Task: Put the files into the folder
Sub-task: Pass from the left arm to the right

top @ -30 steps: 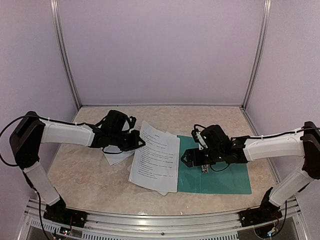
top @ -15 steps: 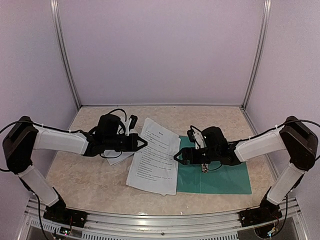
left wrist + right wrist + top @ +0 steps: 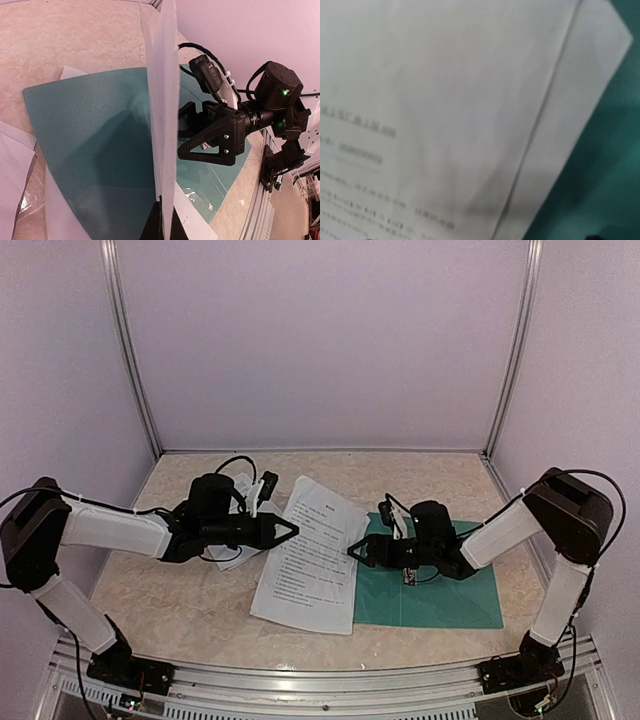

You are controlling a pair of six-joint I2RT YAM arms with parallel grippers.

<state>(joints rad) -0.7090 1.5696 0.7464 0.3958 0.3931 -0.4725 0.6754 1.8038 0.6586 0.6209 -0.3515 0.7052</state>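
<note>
The left pincer (image 3: 288, 530) is clamped on the left edge of the loose white printed paper sheets (image 3: 312, 565). The sheets lie mid-tabletop, their right side overlapping the thin dark teal-green card folder (image 3: 440, 595). That folder lies flat right of centre, toward the near edge of the beige marbled tabletop (image 3: 180, 600). The right pincer (image 3: 358, 551) gapes wide just beside the sheets' right edge, holding nothing.

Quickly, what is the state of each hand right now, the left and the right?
Left hand: closed, holding the edge of a paper sheet.
Right hand: open, holding nothing.
</note>
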